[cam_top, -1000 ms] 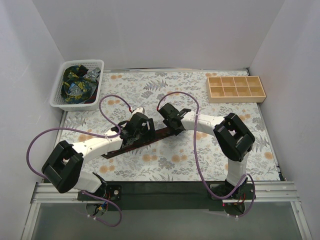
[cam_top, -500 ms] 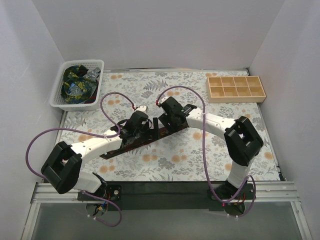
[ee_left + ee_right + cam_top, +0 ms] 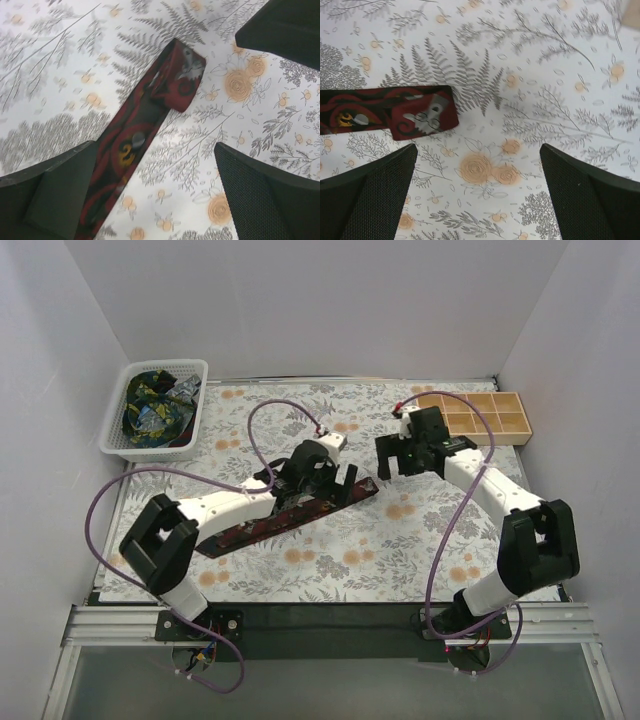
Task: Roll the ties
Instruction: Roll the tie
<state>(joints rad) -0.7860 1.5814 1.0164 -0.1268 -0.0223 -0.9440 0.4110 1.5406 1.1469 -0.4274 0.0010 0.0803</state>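
One dark maroon tie (image 3: 250,530) with red swirls lies flat and diagonal across the flowered cloth. Its right end (image 3: 182,80) is folded over once, showing a pale print (image 3: 427,116). My left gripper (image 3: 318,483) hovers over the tie's right part, open, with nothing between its fingers (image 3: 270,195); the tie passes beside the left finger (image 3: 50,200). My right gripper (image 3: 395,462) is open above bare cloth, to the right of the folded end. More ties (image 3: 152,408), dark with blue, green and yellow prints, lie heaped in the basket.
The white mesh basket (image 3: 196,405) stands at the back left corner. A wooden compartment box (image 3: 480,418) sits at the back right, close behind the right arm. White walls close in three sides. Purple cables loop over both arms.
Both grippers have opened and let go of the tie. The right arm pulled back to the right toward the wooden box. The left gripper shifted right along the tie.
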